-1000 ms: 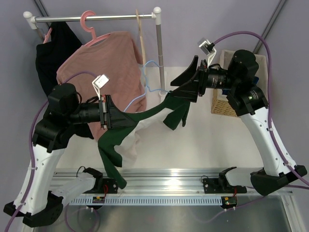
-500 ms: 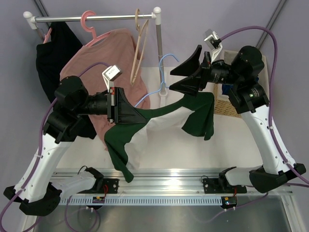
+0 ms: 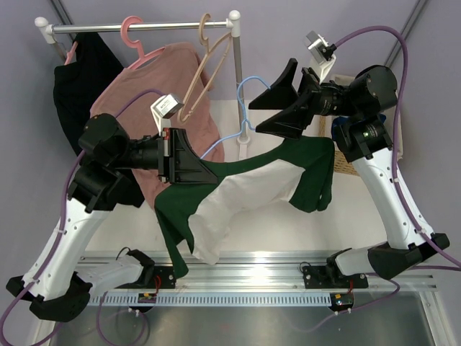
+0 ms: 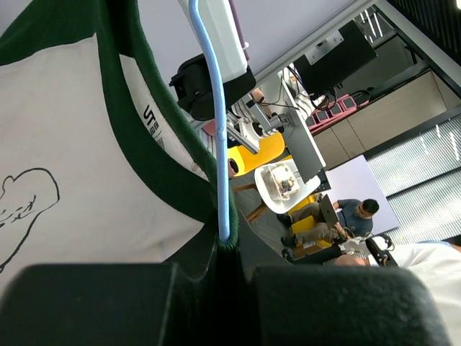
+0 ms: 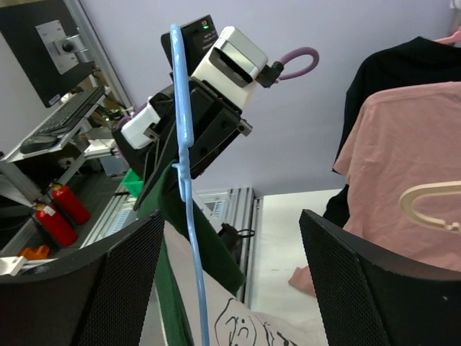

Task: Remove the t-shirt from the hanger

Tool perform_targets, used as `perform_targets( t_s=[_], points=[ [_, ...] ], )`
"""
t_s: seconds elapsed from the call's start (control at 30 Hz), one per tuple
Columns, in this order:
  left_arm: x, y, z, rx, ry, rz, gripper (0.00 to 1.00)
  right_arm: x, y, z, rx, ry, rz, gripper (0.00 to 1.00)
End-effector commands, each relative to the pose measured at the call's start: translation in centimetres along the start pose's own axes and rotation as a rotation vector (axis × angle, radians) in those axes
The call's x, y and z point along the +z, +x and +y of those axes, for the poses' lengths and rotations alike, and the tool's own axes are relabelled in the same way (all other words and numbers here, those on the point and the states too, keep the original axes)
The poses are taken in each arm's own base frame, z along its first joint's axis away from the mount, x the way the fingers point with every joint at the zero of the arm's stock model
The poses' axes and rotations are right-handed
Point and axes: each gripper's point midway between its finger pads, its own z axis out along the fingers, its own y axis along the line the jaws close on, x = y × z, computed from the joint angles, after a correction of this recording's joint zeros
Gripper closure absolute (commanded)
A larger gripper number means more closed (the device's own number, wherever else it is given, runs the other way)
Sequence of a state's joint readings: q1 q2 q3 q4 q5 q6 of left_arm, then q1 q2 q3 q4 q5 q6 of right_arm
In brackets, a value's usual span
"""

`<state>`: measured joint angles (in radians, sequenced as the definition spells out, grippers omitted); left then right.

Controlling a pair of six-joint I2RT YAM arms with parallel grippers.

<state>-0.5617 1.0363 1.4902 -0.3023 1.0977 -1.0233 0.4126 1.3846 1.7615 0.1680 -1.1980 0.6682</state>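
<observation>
Nearest the arm bases, one dark green sleeve and the white hem of the t-shirt (image 3: 238, 194) are hanging down towards the near edge of the table (image 3: 288, 231). The garment is being held up off the table, stretched from the left arm across to the right arm. Its other green sleeve is drooping below the right arm.

The left gripper (image 4: 225, 259) is pressing its jaws together on the green fabric at the collar. In the left wrist view, the light-blue wire of the hanger (image 5: 178, 108) is running down along the collar and meeting that fold right at the jaws. Whether the wire is pinched too cannot be told. A black line drawing is showing on the white chest.

Further back, the right gripper (image 5: 230, 216) is holding its jaws wide apart. The hanger's wire is standing upright between them, touching neither one. From above, the hanger's slim hook is rising just beside the rack's upright post, clear of the rail (image 3: 144, 27).

At the back, a dusty-pink t-shirt (image 3: 158, 94) is hanging from the rail on a pink hanger (image 3: 132, 32). A black garment (image 3: 83, 86) is hanging to its left. A tan wooden hanger (image 5: 432, 196) is dangling tilted to its right.
</observation>
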Motion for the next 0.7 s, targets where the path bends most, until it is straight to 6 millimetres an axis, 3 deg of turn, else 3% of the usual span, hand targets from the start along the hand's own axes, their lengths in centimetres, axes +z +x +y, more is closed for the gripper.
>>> perform_targets(
  t_s=[0.0,0.17,0.33,0.5,0.67],
  points=[
    [0.0,0.0,-1.1,0.094,0.058,0.008,1.00,-0.3,-0.2,2.7,0.005,-0.068,0.032,0.15],
    [0.4,0.0,0.8,0.064,0.028,0.019,1.00,-0.5,0.3,3.0,0.063,-0.057,0.020,0.16],
    [1.0,-0.6,2.1,0.080,0.008,0.023,1.00,-0.3,0.5,1.9,0.125,-0.016,0.007,0.21],
    [1.6,-0.7,3.0,0.077,0.004,0.035,1.00,-0.3,0.6,1.3,0.154,-0.002,0.004,0.26],
    [1.6,-0.9,2.8,0.089,0.004,0.027,1.00,-0.4,2.1,0.5,0.205,0.016,0.021,0.27]
  ],
)
